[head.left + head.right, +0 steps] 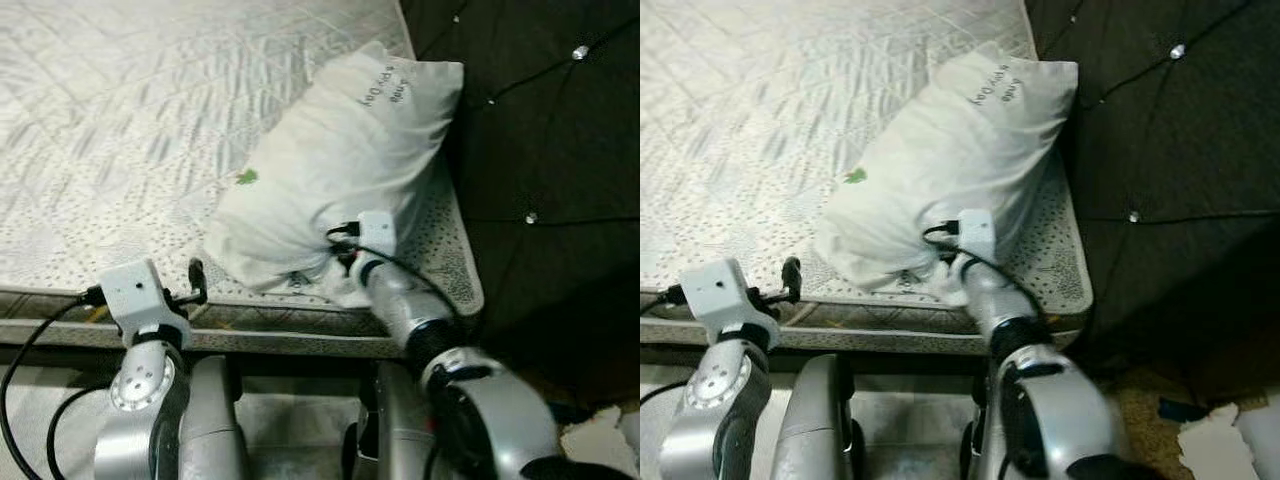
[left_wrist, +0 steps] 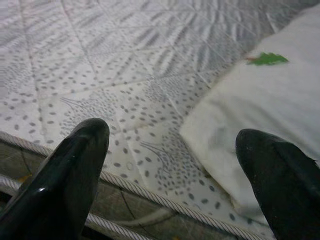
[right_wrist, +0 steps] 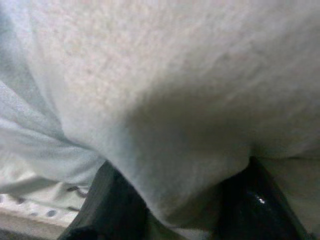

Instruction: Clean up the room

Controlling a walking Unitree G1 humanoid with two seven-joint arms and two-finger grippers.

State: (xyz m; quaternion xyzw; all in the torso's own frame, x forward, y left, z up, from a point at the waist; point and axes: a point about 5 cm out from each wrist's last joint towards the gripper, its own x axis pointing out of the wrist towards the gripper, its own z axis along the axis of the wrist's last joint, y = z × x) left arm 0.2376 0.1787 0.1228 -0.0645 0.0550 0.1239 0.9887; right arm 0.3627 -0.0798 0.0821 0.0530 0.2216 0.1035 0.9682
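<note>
White pillow [image 1: 335, 165] lies on bare mattress [image 1: 120, 130], near corner by dark headboard [image 1: 560, 150]. Right end effector [image 3: 175, 205] pinches pillow's near corner fabric. Left end effector [image 2: 170, 180] spread, hovering at mattress edge. Pillow likely light, soft, floppy; hold bunched corner.

The left gripper [image 2: 170, 175] has its two black fingers [image 2: 65, 180] spread wide apart at the lower left and lower right of the frame, with nothing between them. Beyond them lies a quilted mattress [image 2: 100, 75] with a grey dotted pattern, its corded edge [image 2: 150, 192] running across the bottom of the frame. A white pillow [image 2: 265, 110] fills the right side, resting on the mattress, with a small green mark [image 2: 267, 59] near the upper right.
</note>
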